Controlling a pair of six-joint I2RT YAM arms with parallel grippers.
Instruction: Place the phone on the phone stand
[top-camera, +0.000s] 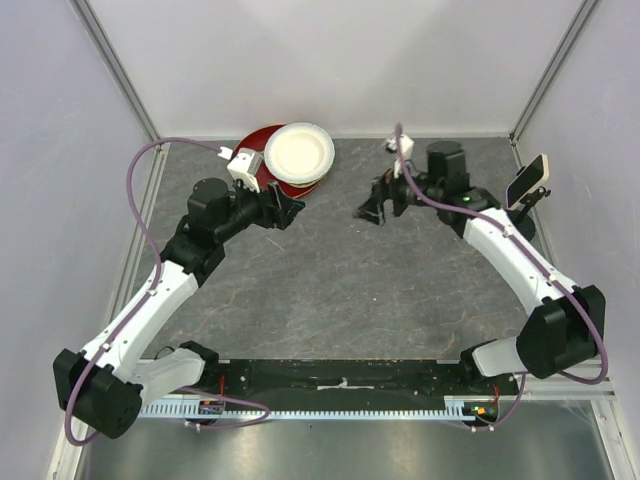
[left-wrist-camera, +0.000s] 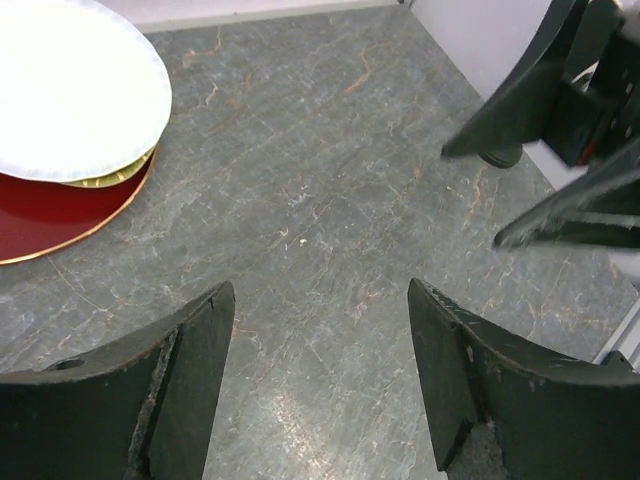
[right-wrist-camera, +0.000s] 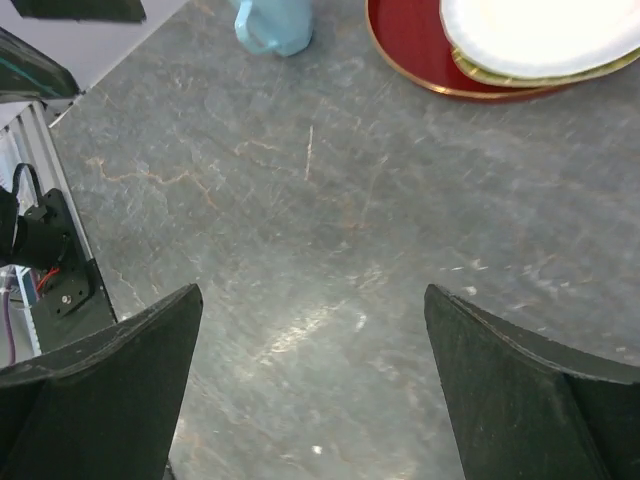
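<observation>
The phone (top-camera: 527, 180), with a black screen and pale rim, leans tilted at the far right by the wall. It rests on the phone stand (top-camera: 539, 197), of which only a dark bit shows beneath it. Neither wrist view shows the phone. My right gripper (top-camera: 372, 210) (right-wrist-camera: 312, 300) hangs open over bare table, well left of the phone, with nothing between its fingers. My left gripper (top-camera: 290, 212) (left-wrist-camera: 320, 300) is open too and empty, beside the plates.
A white plate (top-camera: 298, 153) (left-wrist-camera: 70, 85) lies on a red plate (top-camera: 262, 150) (right-wrist-camera: 420, 55) at the back centre. A light blue cup (right-wrist-camera: 272, 22) stands near them. The right gripper's black fingers (left-wrist-camera: 520, 100) show in the left wrist view.
</observation>
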